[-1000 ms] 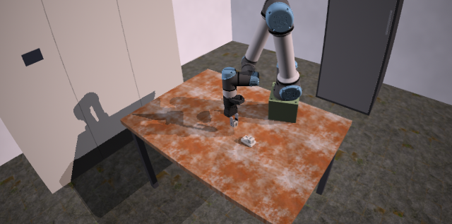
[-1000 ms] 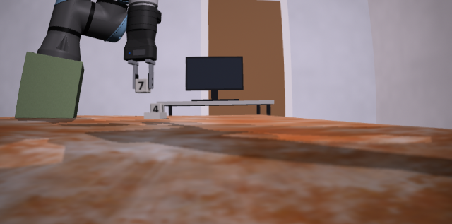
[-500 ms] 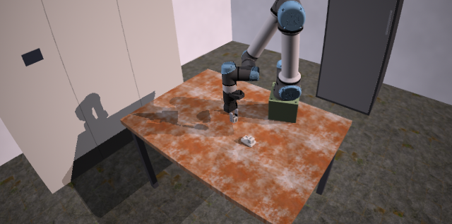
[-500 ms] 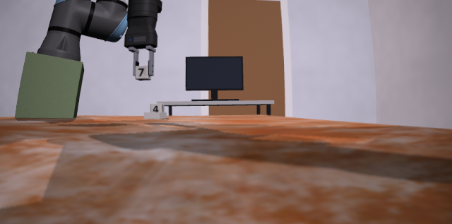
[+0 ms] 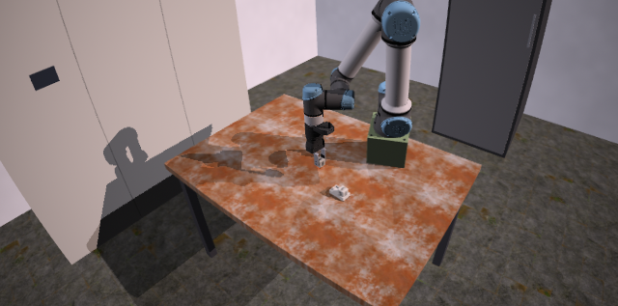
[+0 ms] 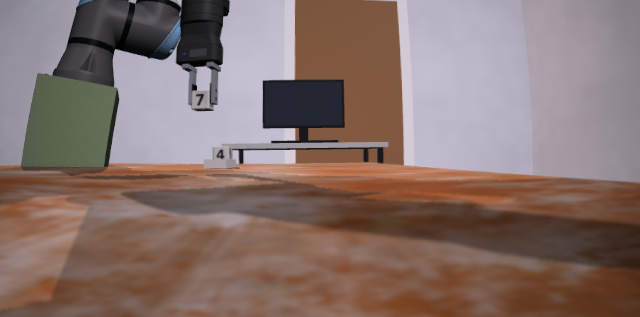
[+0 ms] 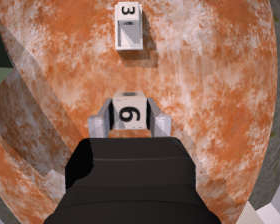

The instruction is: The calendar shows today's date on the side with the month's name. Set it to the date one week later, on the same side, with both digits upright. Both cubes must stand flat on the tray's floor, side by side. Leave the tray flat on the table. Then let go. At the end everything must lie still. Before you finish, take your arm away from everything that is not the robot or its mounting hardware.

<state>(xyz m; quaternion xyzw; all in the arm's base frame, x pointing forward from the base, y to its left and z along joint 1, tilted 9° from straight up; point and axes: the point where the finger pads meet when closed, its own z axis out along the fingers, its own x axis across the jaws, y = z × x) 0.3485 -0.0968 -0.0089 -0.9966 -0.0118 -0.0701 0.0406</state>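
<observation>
My gripper (image 5: 320, 158) (image 6: 203, 99) (image 7: 129, 107) is shut on a white cube (image 6: 201, 101) (image 7: 129, 111) and holds it in the air, well above the table. This cube shows a 7 towards the exterior camera and a 6 or 9, turned sideways, on the face seen in the wrist view. The small white tray (image 6: 220, 164) (image 7: 129, 48) stands on the table, off to one side of the held cube. The other white cube (image 5: 343, 189) (image 6: 220, 153) (image 7: 128, 11) sits at one end of the tray, with a 3 on top and a 4 towards the exterior camera. The tray's other end is empty.
The rusty orange and white table (image 5: 309, 229) (image 6: 320, 257) bears the tray. The green base block (image 5: 387, 152) (image 6: 70, 122) of the arm stands on the table behind it. A monitor (image 6: 303, 103) stands on a separate desk in the background.
</observation>
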